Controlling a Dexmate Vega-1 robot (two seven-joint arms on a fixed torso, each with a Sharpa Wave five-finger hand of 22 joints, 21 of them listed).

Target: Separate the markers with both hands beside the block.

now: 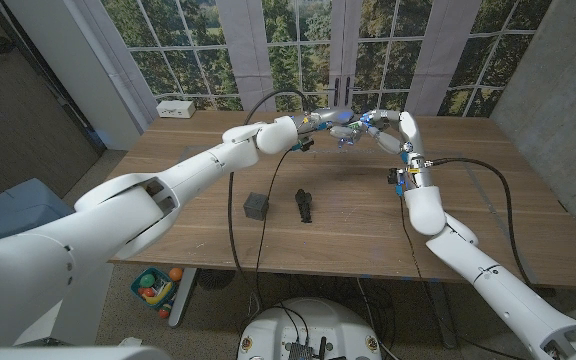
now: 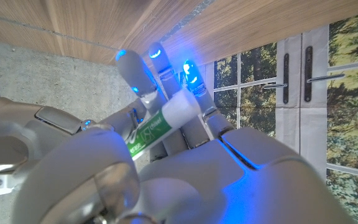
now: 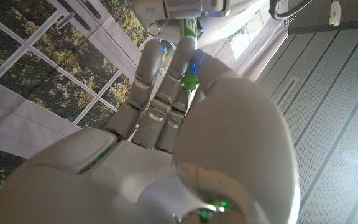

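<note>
My left hand (image 1: 320,121) and right hand (image 1: 389,131) meet in the air over the far middle of the table. Between them they grip a white marker with a green label (image 1: 348,134). In the left wrist view the marker (image 2: 161,124) lies across my left hand's fingers (image 2: 143,79), white end outward. In the right wrist view its green part (image 3: 190,77) runs between my right hand's fingers (image 3: 156,87) up to my left hand (image 3: 180,9). A dark grey block (image 1: 257,206) sits on the table (image 1: 202,210), with a black object (image 1: 304,205) lying just to its right.
A white box (image 1: 176,108) stands at the table's far left corner. Black cables (image 1: 234,215) hang from both arms over the table. Windows lie behind the far edge. A toy bin (image 1: 154,287) sits on the floor below the near edge.
</note>
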